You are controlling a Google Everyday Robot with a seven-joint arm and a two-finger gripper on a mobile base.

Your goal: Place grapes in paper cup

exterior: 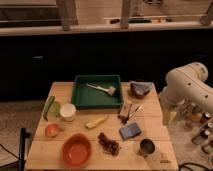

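Note:
The grapes [108, 143], a small dark reddish-purple cluster, lie on the wooden table [60, 92] near its front edge, between the orange bowl and the metal cup. The paper cup [68, 111], short and white, stands upright at the left, in front of the green tray's left corner. My white arm [187, 86] is off the table's right side. The gripper [168, 116] hangs at its lower end beside the table's right edge, well away from the grapes and the cup.
A green tray [98, 102] with a utensil sits at the back. Around it are a dark bowl [140, 89], a brown packet [125, 113], a blue sponge [130, 131], a metal cup [147, 147], an orange bowl [76, 150], a yellow item [96, 122], a peach-coloured fruit [51, 130] and a green item [48, 107].

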